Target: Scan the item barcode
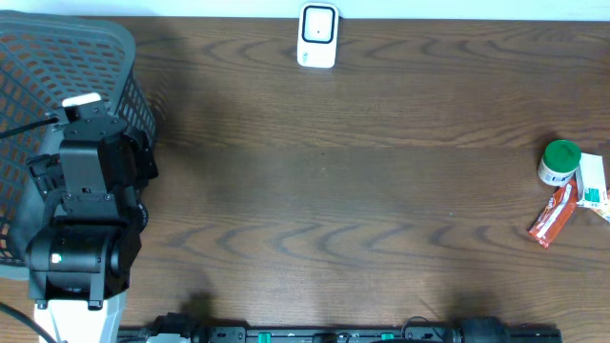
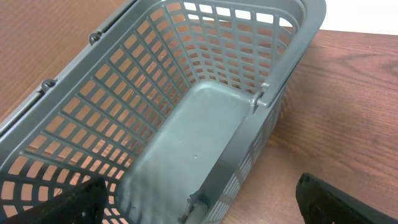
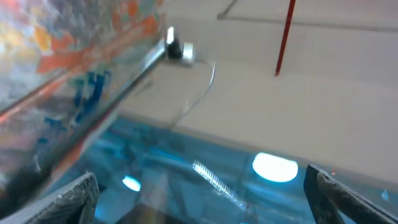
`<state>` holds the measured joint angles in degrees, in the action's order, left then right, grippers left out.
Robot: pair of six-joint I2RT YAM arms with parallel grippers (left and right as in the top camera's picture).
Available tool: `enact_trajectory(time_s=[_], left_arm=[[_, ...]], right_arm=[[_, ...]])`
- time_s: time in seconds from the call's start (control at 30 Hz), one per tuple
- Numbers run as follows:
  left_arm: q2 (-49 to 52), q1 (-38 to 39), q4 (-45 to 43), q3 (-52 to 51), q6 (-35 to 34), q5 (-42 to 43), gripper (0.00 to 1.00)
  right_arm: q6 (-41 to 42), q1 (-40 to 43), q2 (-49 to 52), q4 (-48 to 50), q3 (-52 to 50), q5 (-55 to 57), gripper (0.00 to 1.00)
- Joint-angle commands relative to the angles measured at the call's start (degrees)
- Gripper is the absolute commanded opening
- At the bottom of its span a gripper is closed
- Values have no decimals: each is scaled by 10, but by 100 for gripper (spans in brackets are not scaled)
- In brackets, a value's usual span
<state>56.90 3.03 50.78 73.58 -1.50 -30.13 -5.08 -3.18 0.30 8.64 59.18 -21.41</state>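
Note:
A white barcode scanner [image 1: 317,35] stands at the table's far edge, in the middle. At the right edge lie a green-lidded white tub [image 1: 559,162], a red packet [image 1: 553,217] and a white-and-green box [image 1: 594,181]; no barcode shows on any of them. My left arm [image 1: 86,191] reaches over the grey basket [image 1: 57,57] at the far left. In the left wrist view, my left gripper [image 2: 202,208] hangs open above the basket's near wall [image 2: 249,149], holding nothing. My right gripper [image 3: 208,199] is open and empty, far from the items, pointing up, away from the table.
The grey basket [image 2: 186,81] looks empty inside, its handle pivot [image 2: 261,96] on the rim. The right arm itself is out of the overhead view; only a black rail [image 1: 334,333] runs along the near table edge.

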Motion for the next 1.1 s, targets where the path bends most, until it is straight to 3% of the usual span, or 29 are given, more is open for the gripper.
enact_trajectory(time_s=[0.0,0.17,0.37,0.5,1.07], left_arm=[[0,-3,0,-3,-3,-5,96],[0,-3,0,-3,-3,-5,96],[0,-3,0,-3,-3,-5,96],[0,-3,0,-3,-3,-5,96],[0,-3,0,-3,-3,-5,96]], right_arm=[[24,1,3,41,-115,12,99],[57,1,15,115,-283,108,99],[74,1,51,153,-412,186,99],[137,1,83,175,-463,250,99],[153,1,115,143,-590,260,99]])
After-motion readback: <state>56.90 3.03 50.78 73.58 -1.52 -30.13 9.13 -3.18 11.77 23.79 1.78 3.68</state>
